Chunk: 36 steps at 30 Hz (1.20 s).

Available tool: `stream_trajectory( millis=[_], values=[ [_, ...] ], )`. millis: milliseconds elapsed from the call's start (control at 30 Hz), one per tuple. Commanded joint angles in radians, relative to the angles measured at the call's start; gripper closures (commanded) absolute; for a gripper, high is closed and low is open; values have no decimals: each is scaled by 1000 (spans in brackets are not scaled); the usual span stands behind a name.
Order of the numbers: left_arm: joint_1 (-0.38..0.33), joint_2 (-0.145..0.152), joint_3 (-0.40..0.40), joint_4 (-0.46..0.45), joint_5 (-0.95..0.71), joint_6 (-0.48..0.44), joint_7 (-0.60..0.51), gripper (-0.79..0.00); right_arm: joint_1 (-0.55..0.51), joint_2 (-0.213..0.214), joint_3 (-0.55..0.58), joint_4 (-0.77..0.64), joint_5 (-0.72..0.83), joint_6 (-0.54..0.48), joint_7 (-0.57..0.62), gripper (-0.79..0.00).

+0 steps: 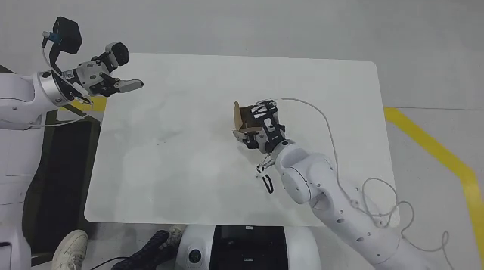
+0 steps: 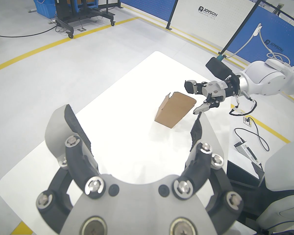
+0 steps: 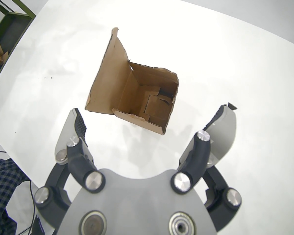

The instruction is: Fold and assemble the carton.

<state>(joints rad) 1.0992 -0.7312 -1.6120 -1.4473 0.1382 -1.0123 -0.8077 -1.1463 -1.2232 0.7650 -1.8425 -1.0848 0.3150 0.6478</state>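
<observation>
One carton [image 3: 134, 91] — beneath spread right jaws

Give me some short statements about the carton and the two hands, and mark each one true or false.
1. The carton stands on the white table with its top open. True.
2. The right hand is shut on the carton. False: it is open, with the carton below it.
3. The left hand is open, at the table's edge, well apart from the carton. True.
4. The carton lies flat as an unfolded sheet. False: its walls stand up and flaps are folded in at its bottom.
5. One flap rises above the carton's open top. True.
</observation>
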Motion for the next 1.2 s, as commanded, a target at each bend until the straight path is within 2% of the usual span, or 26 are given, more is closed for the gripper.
stream_trajectory(
  millis=[0, 467, 700, 1167],
  values=[
    [0, 0, 0, 0, 0, 0, 0, -785, -4, -2, 6, -1, -5, 9, 5, -785],
    [0, 0, 0, 0, 0, 0, 0, -785, -72, -6, 82, -25, -36, 69, 12, -785],
    [0, 0, 0, 0, 0, 0, 0, -785, -120, -1, 155, -35, -83, 137, 12, -785],
    [0, 0, 0, 0, 0, 0, 0, -785, -132, -1, 278, -52, -127, 143, 19, -785]
  ],
)
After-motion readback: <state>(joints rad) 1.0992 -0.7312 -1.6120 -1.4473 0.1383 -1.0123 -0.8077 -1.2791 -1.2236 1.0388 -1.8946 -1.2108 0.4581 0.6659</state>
